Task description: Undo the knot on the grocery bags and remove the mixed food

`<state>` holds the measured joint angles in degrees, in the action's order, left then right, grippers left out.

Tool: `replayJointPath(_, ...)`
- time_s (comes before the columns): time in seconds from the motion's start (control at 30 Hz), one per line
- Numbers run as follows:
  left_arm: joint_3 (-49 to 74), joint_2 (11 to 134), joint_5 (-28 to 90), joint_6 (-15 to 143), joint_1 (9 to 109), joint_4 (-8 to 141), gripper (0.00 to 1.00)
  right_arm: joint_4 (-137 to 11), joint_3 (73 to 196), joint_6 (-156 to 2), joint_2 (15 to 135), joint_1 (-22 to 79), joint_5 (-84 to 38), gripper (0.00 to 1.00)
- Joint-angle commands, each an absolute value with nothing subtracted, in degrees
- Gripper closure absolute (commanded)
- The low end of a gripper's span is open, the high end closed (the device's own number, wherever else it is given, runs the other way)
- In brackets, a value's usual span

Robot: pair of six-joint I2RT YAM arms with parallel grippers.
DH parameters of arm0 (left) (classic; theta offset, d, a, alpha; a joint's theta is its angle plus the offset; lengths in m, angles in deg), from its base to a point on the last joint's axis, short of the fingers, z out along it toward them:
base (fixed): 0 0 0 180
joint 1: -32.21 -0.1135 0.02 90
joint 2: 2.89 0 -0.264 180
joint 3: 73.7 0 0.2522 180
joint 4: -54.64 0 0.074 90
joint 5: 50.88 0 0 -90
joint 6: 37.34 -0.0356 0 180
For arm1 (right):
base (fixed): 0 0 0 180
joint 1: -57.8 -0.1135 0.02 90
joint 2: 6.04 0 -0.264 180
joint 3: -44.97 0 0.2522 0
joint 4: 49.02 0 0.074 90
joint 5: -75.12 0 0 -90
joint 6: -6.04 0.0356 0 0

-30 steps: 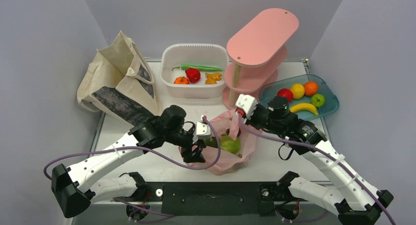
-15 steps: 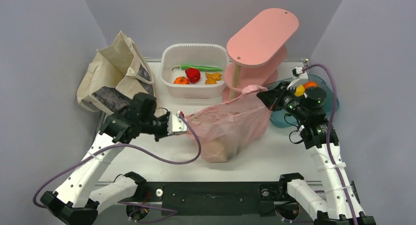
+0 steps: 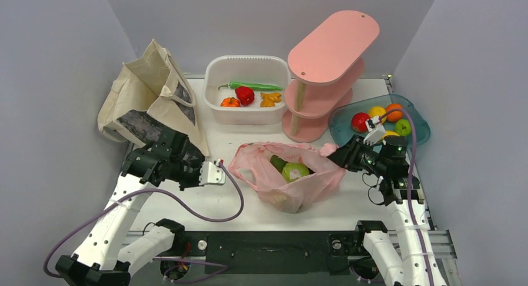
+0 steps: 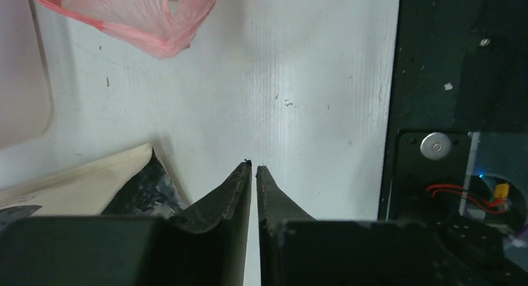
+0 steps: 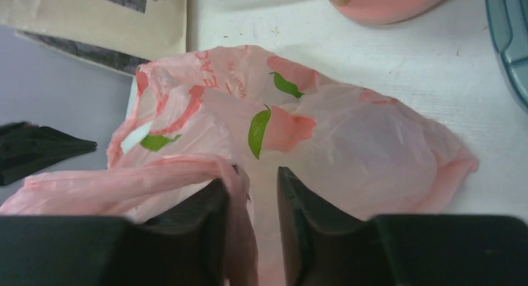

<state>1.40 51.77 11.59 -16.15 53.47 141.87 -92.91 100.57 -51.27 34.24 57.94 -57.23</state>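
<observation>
slackened, one pink bag [image 3: 287, 180] lies open; left gripper [image 4: 253, 168] closed empty, right gripper [image 5: 252, 180] partly open, the bag's handle draped over one finger.

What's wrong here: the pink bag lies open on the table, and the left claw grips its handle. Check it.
Left wrist view shows otherwise: the pink bag lies open on the table, but the left claw is shut on nothing, clear of it.
</observation>
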Motion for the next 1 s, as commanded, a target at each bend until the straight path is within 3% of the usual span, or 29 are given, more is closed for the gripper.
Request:
replayJointPath(0.0,4.04,48.37,4.08,-3.38,53.38,136.81,0.75,-99.86,104.79,-62.28,30.02,59.17,-55.97,0.58)
replayJointPath(0.03,4.92,48.58,3.07,5.58,53.35,134.95,0.67,-100.22,106.89,-63.41,29.79,59.18,-54.98,0.43)
replayJointPath(0.07,6.68,49.55,2.72,10.54,53.32,131.51,0.56,-100.68,108.04,-65.61,29.53,59.04,-53.21,0.38)
replayJointPath(0.17,10.07,52.93,-1.02,35.71,53.12,127.14,0.52,-100.88,113.65,-70.68,29.96,57.37,-48.18,0.25)
replayJointPath(0.27,11.09,56.89,-4.76,52.42,53.00,123.26,0.51,-101.68,118.28,-75.52,31.87,53.35,-42.01,0.22)
replayJointPath(0.4,8.67,58.19,1.52,70.89,52.31,117.43,0.50,-102.78,121.48,-84.20,34.74,45.59,-39.79,0.21)
replayJointPath(0.67,2.58,60.51,12.60,85.95,51.12,112.41,0.46,-110.45,127.73,-105.73,40.04,29.98,-38.95,0.21)
replayJointPath(0.97,-7.88,61.10,12.81,91.94,51.11,105.14,0.44,-116.86,135.93,-111.58,41.72,18.18,-37.80,0.20)
